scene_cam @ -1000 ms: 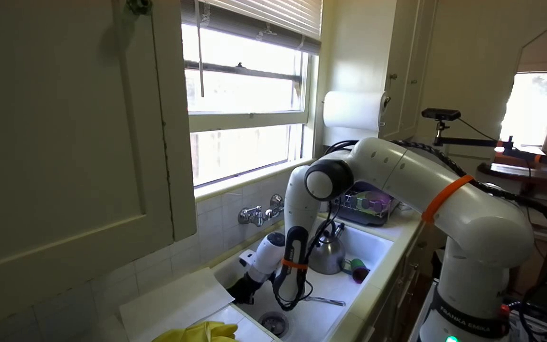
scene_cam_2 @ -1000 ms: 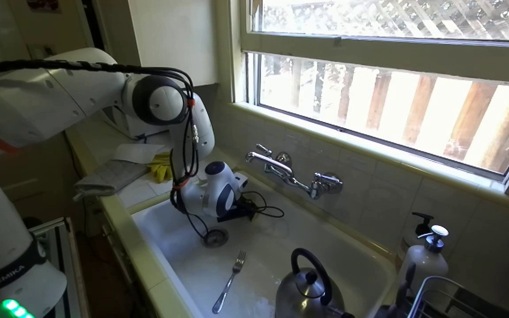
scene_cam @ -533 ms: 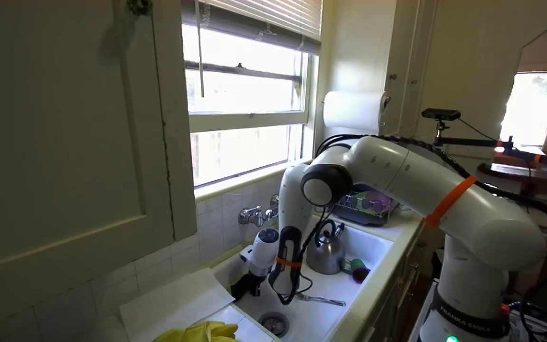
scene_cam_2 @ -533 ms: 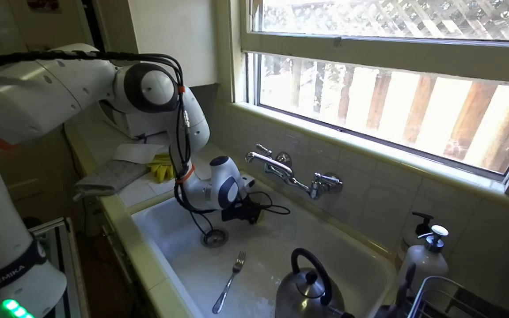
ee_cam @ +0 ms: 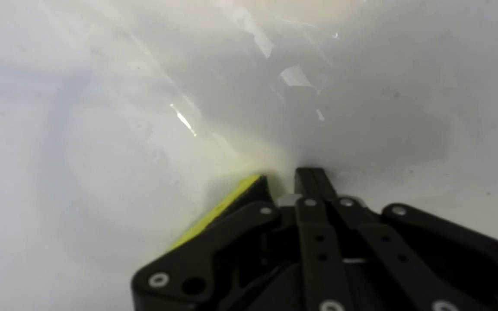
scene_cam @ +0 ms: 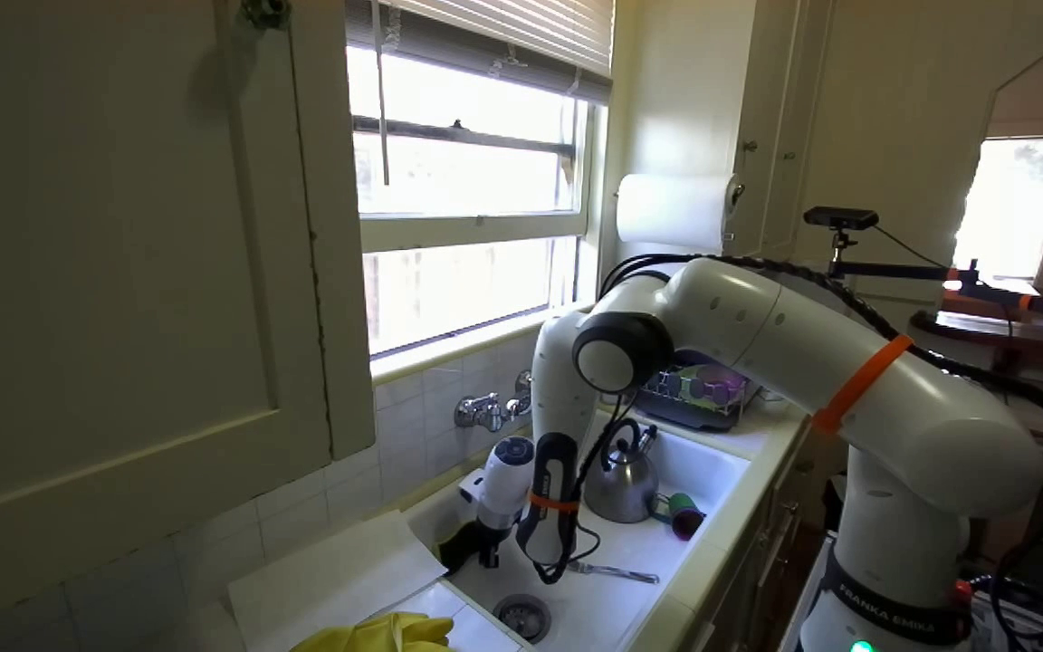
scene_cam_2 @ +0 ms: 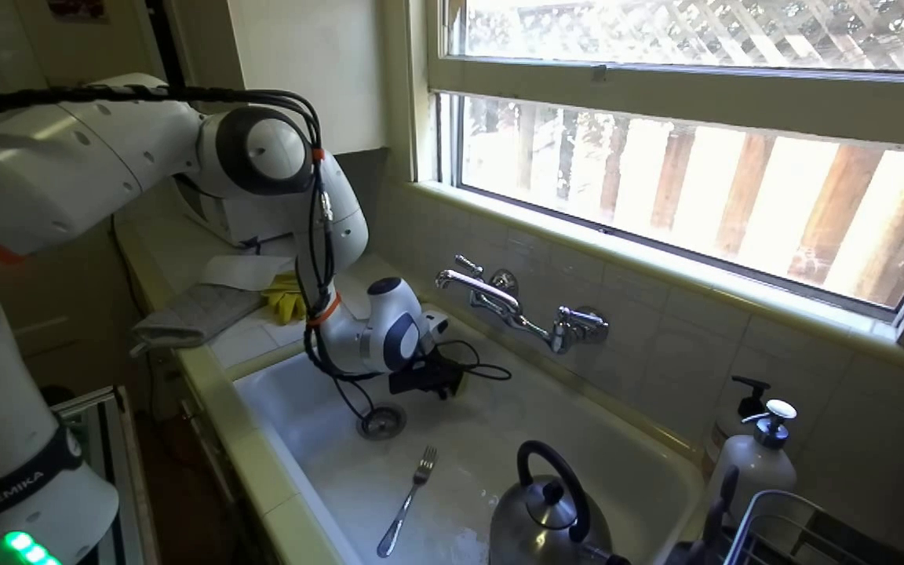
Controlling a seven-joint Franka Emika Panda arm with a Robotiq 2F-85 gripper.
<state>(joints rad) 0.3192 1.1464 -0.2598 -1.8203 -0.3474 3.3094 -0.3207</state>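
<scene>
down in the white sink (scene_cam_2: 499, 416), the gripper (ee_cam: 311, 172) holds its jaws pressed together, a yellow-and-black block (ee_cam: 221, 207) just left of them in the wrist view, partly hidden by the gripper itself. a fork (scene_cam_2: 407, 504) lies near the drain (scene_cam_2: 381, 422), and a steel kettle (scene_cam_2: 540, 534) stands farther along, in both exterior views.

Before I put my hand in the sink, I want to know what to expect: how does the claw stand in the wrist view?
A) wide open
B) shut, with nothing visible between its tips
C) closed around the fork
B: in the wrist view the claw has its tips together, and the yellow-and-black thing shows beside them, not between.
</scene>
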